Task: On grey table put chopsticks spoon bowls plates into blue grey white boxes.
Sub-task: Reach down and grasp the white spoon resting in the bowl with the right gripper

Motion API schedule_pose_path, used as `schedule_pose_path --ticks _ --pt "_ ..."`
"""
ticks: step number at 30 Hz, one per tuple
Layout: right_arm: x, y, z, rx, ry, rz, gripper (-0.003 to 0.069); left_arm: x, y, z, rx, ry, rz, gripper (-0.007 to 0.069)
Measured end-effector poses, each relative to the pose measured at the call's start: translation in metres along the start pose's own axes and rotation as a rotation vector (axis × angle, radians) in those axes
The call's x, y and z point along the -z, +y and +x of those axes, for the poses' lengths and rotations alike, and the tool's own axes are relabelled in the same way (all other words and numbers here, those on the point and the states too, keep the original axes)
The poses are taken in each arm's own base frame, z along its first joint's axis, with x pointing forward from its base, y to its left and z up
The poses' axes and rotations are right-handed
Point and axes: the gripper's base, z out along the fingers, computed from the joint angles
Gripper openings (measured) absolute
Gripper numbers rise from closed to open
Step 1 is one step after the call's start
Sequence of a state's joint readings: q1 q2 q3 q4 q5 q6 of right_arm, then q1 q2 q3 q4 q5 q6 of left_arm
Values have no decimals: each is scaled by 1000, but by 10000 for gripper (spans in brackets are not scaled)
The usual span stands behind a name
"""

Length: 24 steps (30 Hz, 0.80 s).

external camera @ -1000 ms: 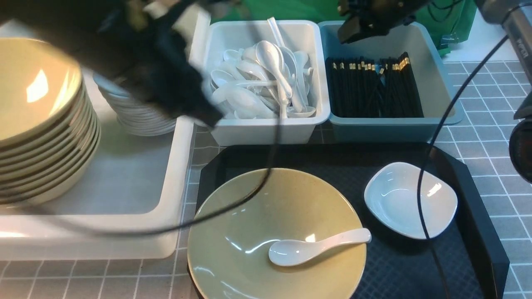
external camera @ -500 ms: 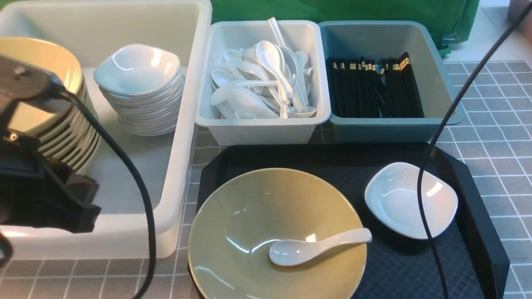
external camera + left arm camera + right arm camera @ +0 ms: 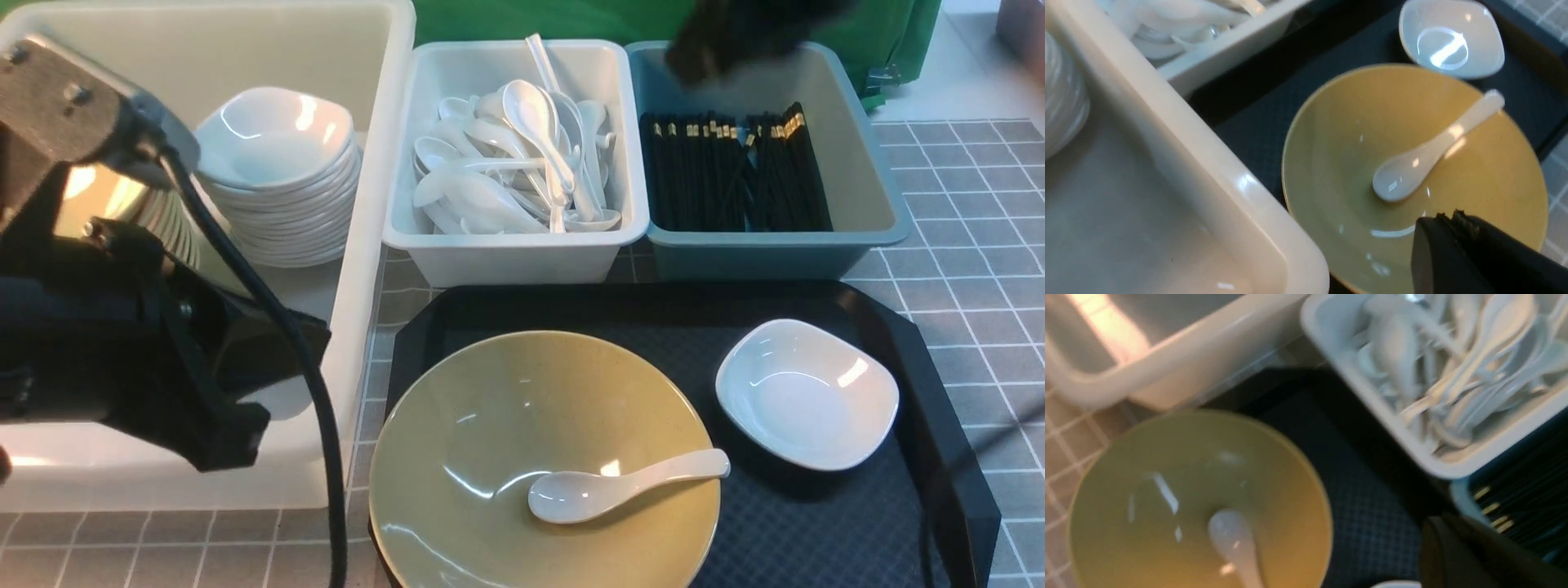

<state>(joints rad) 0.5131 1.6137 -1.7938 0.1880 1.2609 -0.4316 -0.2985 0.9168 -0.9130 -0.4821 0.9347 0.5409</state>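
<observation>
Yellow bowl (image 3: 457,408) sits at the near end of a black tray (image 3: 939,359), w/ one white spoon (image 3: 620,483) lying inside it. The scoop end is low in the middle & the handle points up toward the right rim. Next to the yellow bowl on the same tray is a small white dish (image 3: 807,392), not touching it. The tray is on the grey table (image 3: 963,188).

Behind the tray stand 2 boxes side by side. One is a white box (image 3: 514,257) full of spoons (image 3: 522,163) in a messy pile. The other is a blue box (image 3: 775,255) w/ black chopsticks (image 3: 735,175) laid in a row. On the left is a much bigger box, the big white box (image 3: 359,269). In it is a stack of white dishes (image 3: 277,180) &, partly hidden by the arm, a stack of yellow bowls (image 3: 122,196).

The left gripper (image 3: 1449,220) hangs in the air nr the front corner of the big white box, left of the yellow bowl. Its jaws are pressed together & nothing is in them. The right gripper (image 3: 731,41) is a dark blur up over the back of the blue box. Its jaws are closed tight too, w/ nothing in them that I can see.
</observation>
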Motion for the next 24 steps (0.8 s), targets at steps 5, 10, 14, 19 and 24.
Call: schedule_pose_path --ticks 5,10,14,19,24 --pt "-37 46 38 176 175 -133 40 -1 -2 13 -42 150 39 -11" --pt "-78 81 64 364 318 -253 51 0 -5 16 -69 185 72 -11" --pt "-100 89 68 443 376 -253 123 0 -7 13 -71 145 95 -11" --pt "-126 86 66 566 369 -227 342 -6 -7 6 -86 86 126 -11" --pt "-154 84 69 672 406 -251 490 -24 -1 -2 -110 66 154 -11"
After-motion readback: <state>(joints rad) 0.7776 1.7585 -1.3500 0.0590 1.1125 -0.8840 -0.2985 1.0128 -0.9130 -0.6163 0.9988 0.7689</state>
